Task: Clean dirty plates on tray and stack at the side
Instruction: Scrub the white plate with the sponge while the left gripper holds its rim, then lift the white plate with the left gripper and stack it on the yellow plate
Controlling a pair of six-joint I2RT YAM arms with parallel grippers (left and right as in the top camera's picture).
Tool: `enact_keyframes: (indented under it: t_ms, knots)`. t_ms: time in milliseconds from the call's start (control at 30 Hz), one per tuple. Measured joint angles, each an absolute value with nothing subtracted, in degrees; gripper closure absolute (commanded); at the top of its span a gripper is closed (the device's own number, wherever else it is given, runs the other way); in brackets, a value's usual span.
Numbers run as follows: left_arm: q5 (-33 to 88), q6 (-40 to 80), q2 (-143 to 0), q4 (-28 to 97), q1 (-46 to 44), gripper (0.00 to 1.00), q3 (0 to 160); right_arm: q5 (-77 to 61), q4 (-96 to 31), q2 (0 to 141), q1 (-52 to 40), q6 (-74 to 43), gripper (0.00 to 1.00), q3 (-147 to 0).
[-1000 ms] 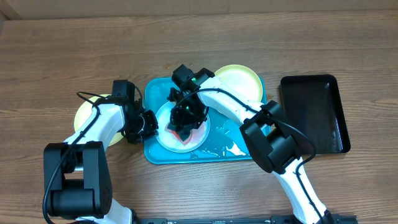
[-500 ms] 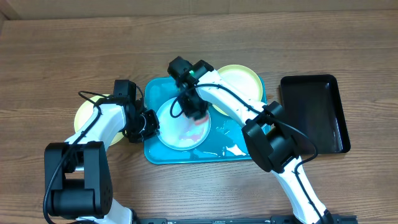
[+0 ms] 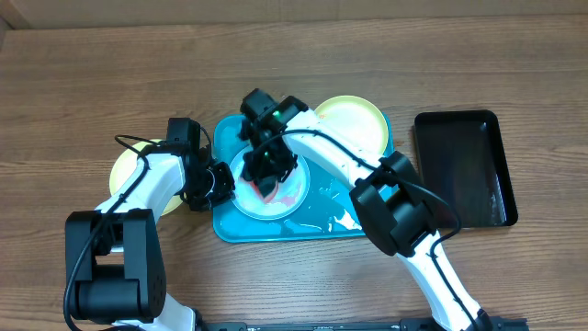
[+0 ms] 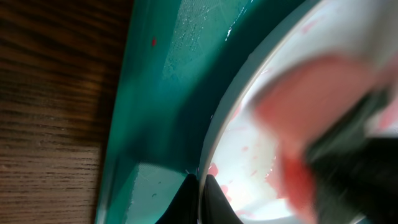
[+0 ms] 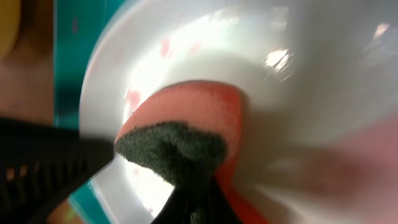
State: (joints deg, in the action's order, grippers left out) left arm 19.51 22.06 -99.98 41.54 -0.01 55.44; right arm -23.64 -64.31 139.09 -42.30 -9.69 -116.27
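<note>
Item: white plate (image 3: pixel 292 200), small, round, whitish centre, lying in the left half of the tray (image 3: pixel 317 198), near the middle of the overhead frame. Condition: soiled, with red sauce smears (image 4: pixel 214 169) scattered over the inner face near the rim; centre glossy and wet-looking; the far side is blurred in the wrist views and cannot be graded. Step in hand: scrubbing. The right hand (image 5: pixel 194 202) is closed on a sponge (image 5: pixel 186 118), orange-red body with a dark green scouring face, and presses it onto the plate's surface. The left hand (image 4: pixel 200 186) is closed, pinching the plate's left rim to steady it. Next move, by judgement: further passes over the speckled band by the rim with the pinch kept firm, then a lift of the plate out to the stack at the side. Associated items: yellow-green plate (image 3: pixel 358 119) in the upper right corner of the tray, its state hard to read from above; second yellow-green plate (image 3: pixel 124 170) off the tray at the left of the frame, on the counter (image 3: pixel 92 83), partly under the left arm. Adjacent: black tray (image 3: pixel 464 165), at the right of the frame, apart from the turquoise one.
</note>
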Motion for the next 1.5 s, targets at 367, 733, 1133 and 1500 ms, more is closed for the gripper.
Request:
enact_keyframes:
  t_ms: [367, 733, 1133, 1500]
  knots:
    - [19.55, 21.98, -99.98, 41.58, -0.01, 0.96, 55.44, -18.48, -73.93, 137.99, -39.75, -9.15, 0.96, -116.14]
    - [17.47, 20.69, -97.80, 45.87, -0.01, 0.96, 57.17, -8.05, -73.63, 114.96, -32.86, -9.21, 0.96, -115.79]
    - [4.75, 20.38, -80.07, 49.54, -2.63, 0.96, 57.76, -7.60, -74.59, 102.08, -18.87, -10.26, 0.96, -117.01]
    - [-22.72, 24.05, -74.89, 53.04, -19.66, 0.96, 57.80, -8.58, -75.94, 102.08, -14.61, -10.46, 0.96, -117.01]
